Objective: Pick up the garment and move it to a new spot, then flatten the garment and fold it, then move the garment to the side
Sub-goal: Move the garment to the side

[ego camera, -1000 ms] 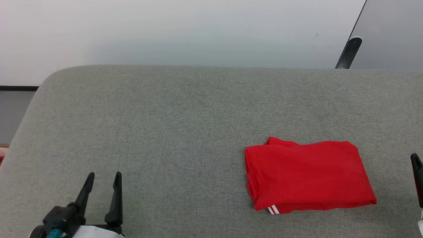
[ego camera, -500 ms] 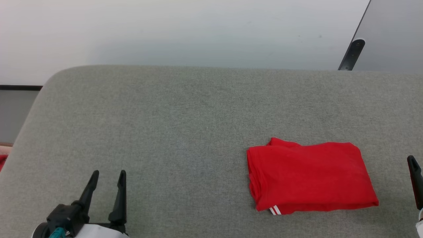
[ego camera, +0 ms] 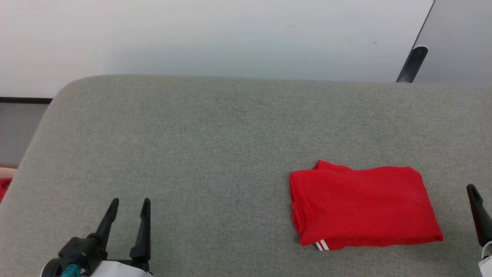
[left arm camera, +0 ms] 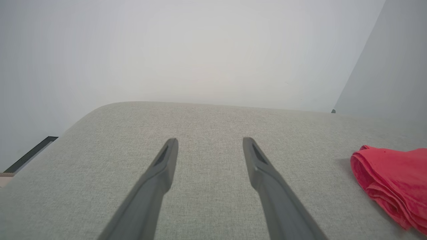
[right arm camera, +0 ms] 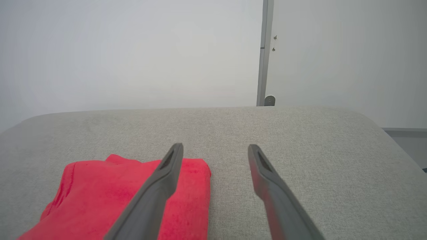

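1. On the right half of the grey woven-fabric padded surface [ego camera: 215,154], the bright red soft-knit folded garment [ego camera: 365,206] is lying as a flat rectangle. Its stacked fold edges are facing left, and white-striped trim is peeking out at its near-left corner.
2. I am holding the left gripper [ego camera: 130,201] with its two long dark fingers spread apart and carrying nothing. It is hovering over bare fabric, well apart from the garment.
3. I am holding the right gripper [right arm camera: 216,147] likewise spread and empty. In the right wrist view its left finger is reaching over the garment's right edge while the other is pointing over bare surface. It is not touching the cloth.
4. Risk, as I am judging it: the garment is already looking folded and set aside, so a leftward sweep of the right fingers would be snagging the loose top layer and dragging the fold open.
5. Second risk: if I am regrasping, a shallow pinch would be lifting only the upper layers, and the soft knit would be spilling out of shape.
6. Surroundings: a plain white wall [ego camera: 192,34] is rising behind the surface, with a grey panel [ego camera: 461,38] and a dark elongated fitting [ego camera: 412,63] at far right. Nothing is standing between either gripper and the garment.
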Available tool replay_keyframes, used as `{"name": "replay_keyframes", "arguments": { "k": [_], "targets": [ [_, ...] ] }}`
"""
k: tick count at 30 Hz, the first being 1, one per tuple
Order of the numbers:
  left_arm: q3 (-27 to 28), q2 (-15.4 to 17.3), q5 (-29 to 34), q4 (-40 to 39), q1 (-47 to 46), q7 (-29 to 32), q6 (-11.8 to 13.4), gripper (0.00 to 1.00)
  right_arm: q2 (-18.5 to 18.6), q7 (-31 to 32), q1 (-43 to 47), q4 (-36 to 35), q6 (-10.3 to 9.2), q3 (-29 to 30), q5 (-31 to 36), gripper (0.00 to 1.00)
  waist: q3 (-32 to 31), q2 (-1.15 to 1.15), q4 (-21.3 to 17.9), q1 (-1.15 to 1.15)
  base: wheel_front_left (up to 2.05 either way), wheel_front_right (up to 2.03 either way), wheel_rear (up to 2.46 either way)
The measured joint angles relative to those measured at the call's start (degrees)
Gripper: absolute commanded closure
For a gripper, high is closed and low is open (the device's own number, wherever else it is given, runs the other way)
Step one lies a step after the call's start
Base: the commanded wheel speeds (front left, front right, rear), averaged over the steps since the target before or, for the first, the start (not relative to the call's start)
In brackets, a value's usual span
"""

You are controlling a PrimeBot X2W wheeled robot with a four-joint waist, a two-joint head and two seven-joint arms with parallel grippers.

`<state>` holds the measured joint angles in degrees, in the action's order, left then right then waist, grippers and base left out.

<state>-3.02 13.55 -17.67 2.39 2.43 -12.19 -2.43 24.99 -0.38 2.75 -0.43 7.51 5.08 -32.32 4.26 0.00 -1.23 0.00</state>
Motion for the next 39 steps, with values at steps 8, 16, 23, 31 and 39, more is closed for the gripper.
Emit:
{"name": "replay_keyframes", "arguments": {
  "k": [8, 16, 23, 31, 39],
  "targets": [
    [-0.76, -0.69, -0.47, -0.01, -0.20, -0.29, 0.43, 0.00, 2.21, 3.74, -2.86, 0.36, 0.00, -2.87, -0.10, 0.00, 0.93, 0.00, 0.57, 0.00, 0.00, 0.00, 0.00],
    [-1.92, -1.45, -0.48, 0.90, -2.79, -1.02, 0.34, 0.00, 5.32, 23.42, -11.44, 4.20, 0.00, -5.01, -2.13, 0.00, 3.34, 0.00, 1.70, 0.00, 0.00, 0.00, 0.00],
    [-2.90, -2.12, -0.47, 2.50, -5.46, -1.72, -0.18, 0.00, 7.76, 46.03, -13.38, 5.27, 0.00, -7.00, -5.70, 0.00, 5.94, 0.00, 3.21, 0.00, 0.00, 0.00, 0.00],
    [-3.05, -2.38, -0.40, 3.89, -7.57, -2.44, -0.68, 0.00, 6.21, 50.89, -16.25, 6.49, 0.00, -5.12, -5.19, 0.00, 9.33, 0.00, 4.75, 0.00, 0.00, 0.00, 0.00],
    [-3.12, -2.56, -0.02, 4.80, -9.34, -2.63, -1.13, 0.00, 4.67, 50.68, -17.10, 10.13, 0.00, -5.75, -2.22, 0.00, 11.35, 0.00, 5.69, 0.00, 0.00, 0.00, 0.00]
  ]
}}
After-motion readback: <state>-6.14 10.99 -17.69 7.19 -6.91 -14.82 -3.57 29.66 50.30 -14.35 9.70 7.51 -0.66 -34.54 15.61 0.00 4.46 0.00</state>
